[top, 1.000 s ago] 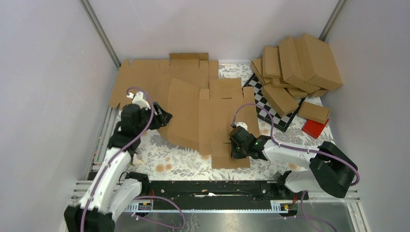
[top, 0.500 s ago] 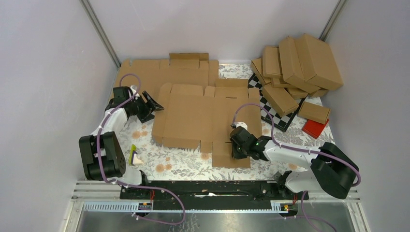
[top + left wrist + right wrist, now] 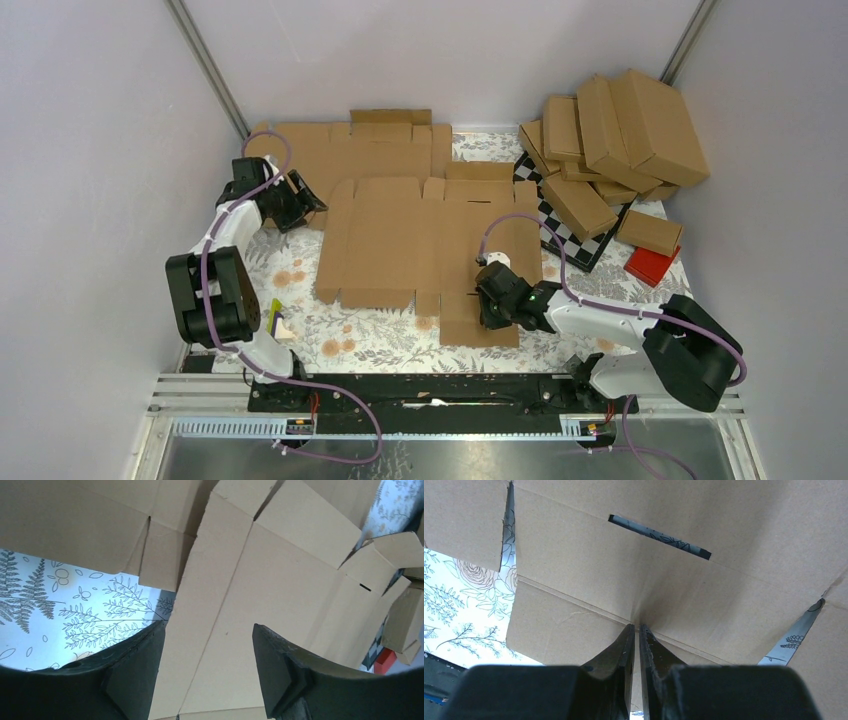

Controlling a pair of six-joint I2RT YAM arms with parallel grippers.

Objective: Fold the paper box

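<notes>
left gripper (image 3: pixel 207 629) spread wide, holding nothing; paper box (image 3: pixel 400 240) lies flat just past its fingertips, not touching. right gripper (image 3: pixel 634 630) squeezed nearly together, tips pressed against the crease of the box's near flap.

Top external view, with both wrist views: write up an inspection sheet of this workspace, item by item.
Surface: floral tabletop, with cardboard over much of it.
Job's things: paper box lies flat and unfolded; another flat cardboard sheet lies behind it.
Clutter: folded cartons piled partly on the checkered board; red block beside it.
Grippers: left gripper open and empty, above the box's left side; right gripper shut, tips against the box's near flap.
Cables: purple cable loops over the box.
Surroundings: plain walls; metal posts at the corners.
</notes>
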